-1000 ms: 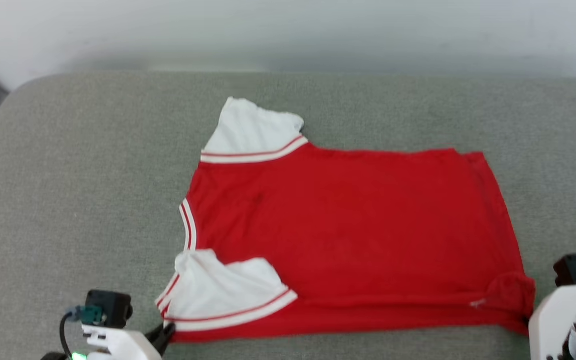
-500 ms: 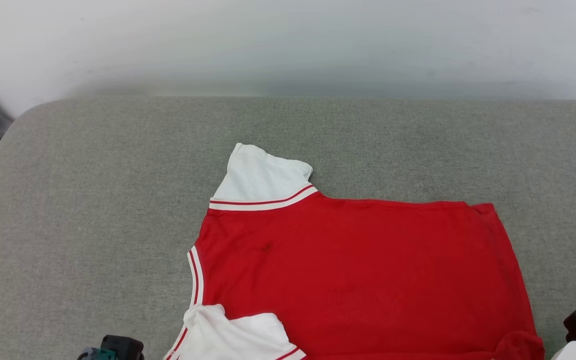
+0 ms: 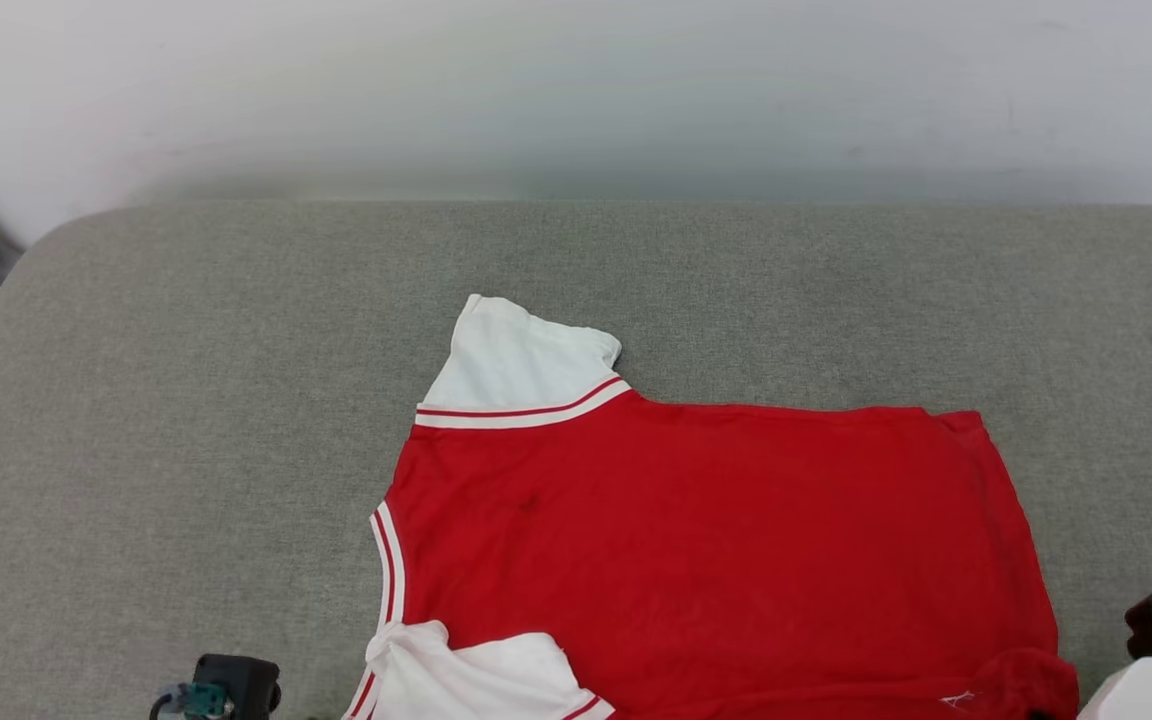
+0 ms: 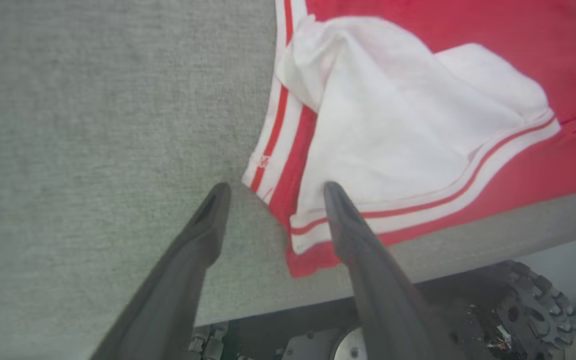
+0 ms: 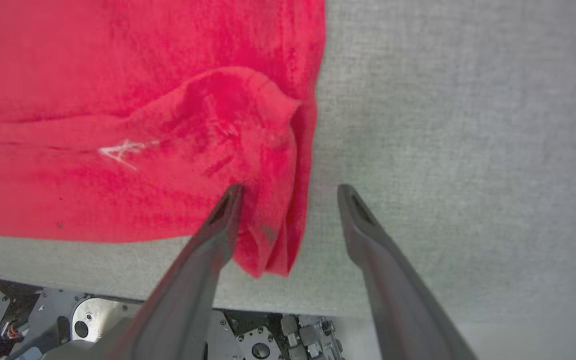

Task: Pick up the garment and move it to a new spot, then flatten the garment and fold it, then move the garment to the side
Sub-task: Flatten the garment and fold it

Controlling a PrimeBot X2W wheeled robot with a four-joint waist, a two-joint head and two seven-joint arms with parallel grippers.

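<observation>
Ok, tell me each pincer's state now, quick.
Left pincer: open, holding nothing, over the garment at its sleeve corner.
Right pincer: open, holding nothing, over the hem corner.

Bright, even, diffuse light from above. Soft grey shadow low on the wall (image 3: 576,120) behind the garment (image 3: 716,540); faint shading in the folds at its near corners. Crisp around the garment in the head view; softer, slightly washed, edge-bowed in both wrist views.

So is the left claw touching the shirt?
Cannot tell. In the left wrist view the left gripper stands open at the garment; one finger overlaps the sleeve, but contact or gap isn't plain.
</observation>
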